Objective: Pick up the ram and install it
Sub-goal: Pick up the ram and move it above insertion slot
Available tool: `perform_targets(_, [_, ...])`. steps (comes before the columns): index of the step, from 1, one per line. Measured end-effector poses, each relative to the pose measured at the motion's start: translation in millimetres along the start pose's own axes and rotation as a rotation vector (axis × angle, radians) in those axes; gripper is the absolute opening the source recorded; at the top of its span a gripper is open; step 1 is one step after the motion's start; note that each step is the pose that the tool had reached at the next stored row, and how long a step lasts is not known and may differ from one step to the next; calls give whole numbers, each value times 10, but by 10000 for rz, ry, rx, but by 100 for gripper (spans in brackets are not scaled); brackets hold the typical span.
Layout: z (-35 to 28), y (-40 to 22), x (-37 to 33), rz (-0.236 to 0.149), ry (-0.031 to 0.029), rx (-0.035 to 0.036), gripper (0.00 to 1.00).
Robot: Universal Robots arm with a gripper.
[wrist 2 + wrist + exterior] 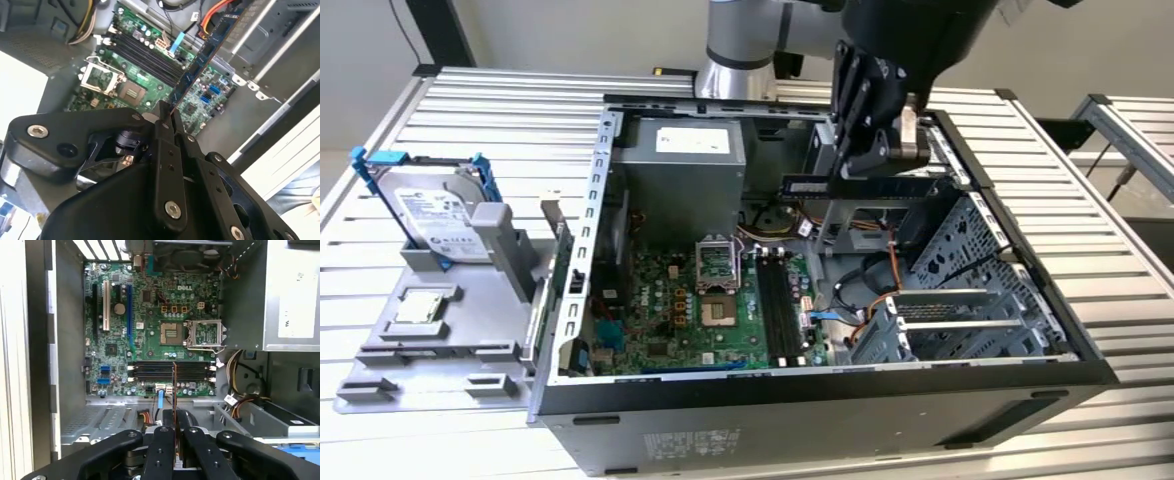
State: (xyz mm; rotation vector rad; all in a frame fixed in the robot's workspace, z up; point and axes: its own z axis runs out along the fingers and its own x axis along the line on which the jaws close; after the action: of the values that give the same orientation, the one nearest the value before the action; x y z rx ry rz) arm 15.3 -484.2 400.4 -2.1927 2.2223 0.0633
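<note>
My gripper (891,172) hangs over the open computer case (574,300), shut on the ram (861,186). The ram is a dark narrow stick, held level in the exterior view, above the drive bay side of the case. In the second wrist view the ram (200,60) runs away from the fingertips (161,116), edge-on over the green motherboard. In the first wrist view the ram (174,390) is a thin edge pointing crosswise to the black memory slots (172,371), with only its tip reaching them. These slots (781,310) lie well below the stick in the exterior view.
A silver hard drive (438,218) in a blue frame stands on a grey fixture (440,350) at the exterior view's left. Inside the case are the CPU socket (720,285), the power supply (680,150), a metal drive cage (974,300) and loose cables (235,390).
</note>
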Motion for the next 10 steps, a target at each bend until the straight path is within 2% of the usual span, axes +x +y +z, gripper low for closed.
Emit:
perform_targets(6, [10, 4, -235, -1, 1, 0, 0])
perform_targets(10, [16, 6, -366, -1, -1, 0, 0])
